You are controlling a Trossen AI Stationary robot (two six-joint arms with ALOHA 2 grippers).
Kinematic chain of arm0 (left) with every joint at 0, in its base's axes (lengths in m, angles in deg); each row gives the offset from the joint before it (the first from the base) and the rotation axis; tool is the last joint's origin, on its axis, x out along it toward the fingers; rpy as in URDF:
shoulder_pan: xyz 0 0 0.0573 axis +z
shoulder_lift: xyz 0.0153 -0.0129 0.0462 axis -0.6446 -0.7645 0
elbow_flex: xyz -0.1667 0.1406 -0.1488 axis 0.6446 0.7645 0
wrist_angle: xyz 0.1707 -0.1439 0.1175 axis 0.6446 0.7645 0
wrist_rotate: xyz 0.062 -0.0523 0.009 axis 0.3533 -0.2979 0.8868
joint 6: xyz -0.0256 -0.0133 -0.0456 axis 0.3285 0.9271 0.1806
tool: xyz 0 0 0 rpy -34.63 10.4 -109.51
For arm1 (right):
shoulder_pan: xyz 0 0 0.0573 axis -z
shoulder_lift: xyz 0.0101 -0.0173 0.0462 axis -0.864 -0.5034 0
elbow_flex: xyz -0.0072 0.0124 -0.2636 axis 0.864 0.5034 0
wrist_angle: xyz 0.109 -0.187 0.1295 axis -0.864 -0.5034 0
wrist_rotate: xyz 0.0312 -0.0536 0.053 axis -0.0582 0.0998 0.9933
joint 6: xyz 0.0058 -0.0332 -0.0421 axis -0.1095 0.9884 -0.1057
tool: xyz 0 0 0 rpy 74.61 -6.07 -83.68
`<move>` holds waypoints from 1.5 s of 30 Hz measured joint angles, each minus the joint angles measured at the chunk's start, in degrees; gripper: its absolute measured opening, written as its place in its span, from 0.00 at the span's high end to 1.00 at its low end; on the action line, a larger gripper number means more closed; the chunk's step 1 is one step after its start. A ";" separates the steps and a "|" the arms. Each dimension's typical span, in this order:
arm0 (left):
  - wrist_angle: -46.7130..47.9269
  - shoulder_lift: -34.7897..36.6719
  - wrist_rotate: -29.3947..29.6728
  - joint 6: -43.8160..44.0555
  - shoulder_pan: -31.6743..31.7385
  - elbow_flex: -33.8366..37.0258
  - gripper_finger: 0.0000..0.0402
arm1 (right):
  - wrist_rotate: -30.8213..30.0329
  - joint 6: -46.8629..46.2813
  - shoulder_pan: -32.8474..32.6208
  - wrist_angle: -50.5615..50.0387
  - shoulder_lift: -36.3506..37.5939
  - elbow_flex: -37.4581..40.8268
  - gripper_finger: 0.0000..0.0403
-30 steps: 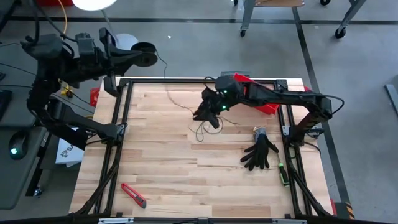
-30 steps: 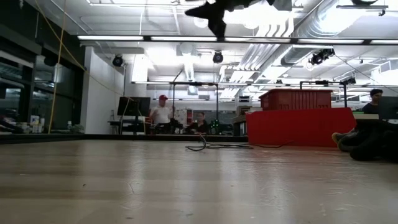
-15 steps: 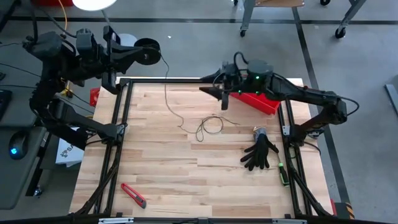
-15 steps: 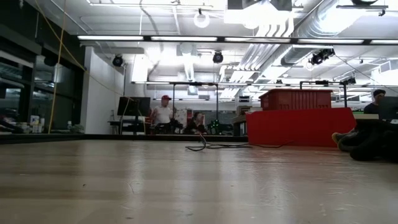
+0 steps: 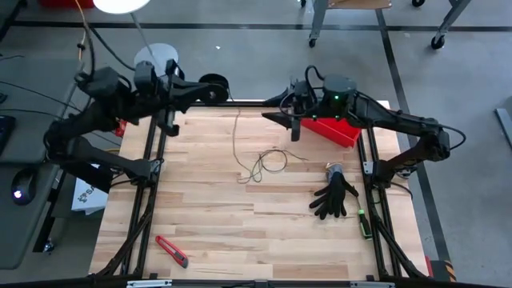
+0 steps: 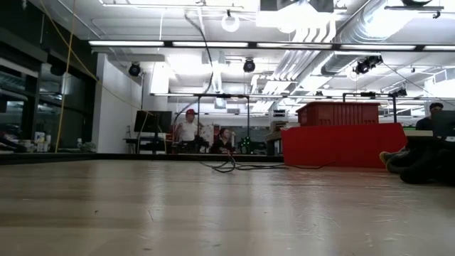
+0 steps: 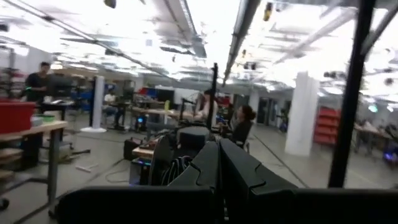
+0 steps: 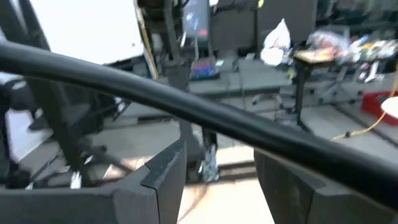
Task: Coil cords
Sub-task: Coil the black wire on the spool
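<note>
Nearest, a red box cutter (image 5: pixel 171 250) lies by the table's front edge, untouched; further in, a black glove (image 5: pixel 334 198) on the right side. Mid-table, the cord (image 5: pixel 270 162) rests in a loose loop on the wood, one strand running up and back toward the spool (image 5: pixel 213 85). Left gripper (image 5: pixel 200 90) is shut beside that small round black spool, held above the table's far edge; left wrist view shows the fingers (image 7: pixel 219 163) pressed together. Right gripper (image 5: pixel 286 122) hangs near the far edge beside the red bin (image 5: pixel 336 132), fingers part open, nothing between them. Changed: a second ago the right claw was high over the loop, not touching it; it has since pulled back to the rear. Left arm has swung the spool rightward, from outside the frame corner toward the table's middle, dragging the strand with it. Judgement: coil partly formed, loose; the free strand wants gathering next
</note>
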 joint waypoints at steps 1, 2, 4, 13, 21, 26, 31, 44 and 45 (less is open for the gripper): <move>-1.90 1.11 1.08 0.72 0.00 2.38 1.00 | 0.55 0.33 0.24 -1.22 0.16 0.00 0.55; -3.81 2.25 2.05 1.38 0.00 4.53 1.00 | 0.92 0.75 0.44 -1.68 0.25 0.00 0.55; -7.87 4.28 3.47 2.34 0.00 7.72 1.00 | 1.14 1.21 0.89 -2.00 0.32 0.00 0.55; -12.77 4.63 3.84 7.05 1.18 10.60 1.00 | 2.67 -1.43 0.96 12.75 -7.46 0.02 0.55; -15.08 2.63 3.70 7.09 1.18 10.60 1.00 | 2.83 -4.09 0.89 19.04 -10.99 0.00 0.55; -16.93 2.72 3.72 6.53 1.49 10.51 1.00 | 5.14 -4.29 0.79 18.95 -11.73 0.00 0.55; -16.80 2.55 3.77 7.59 2.32 10.51 1.00 | 2.62 -3.87 0.23 19.03 -12.96 0.00 0.55; -16.77 2.61 3.85 7.57 2.73 10.51 1.00 | 2.27 -3.91 0.34 21.75 -13.25 0.00 0.67; -16.77 2.56 3.83 7.59 2.73 10.51 1.00 | 2.25 -4.05 0.34 21.73 -13.25 0.00 0.68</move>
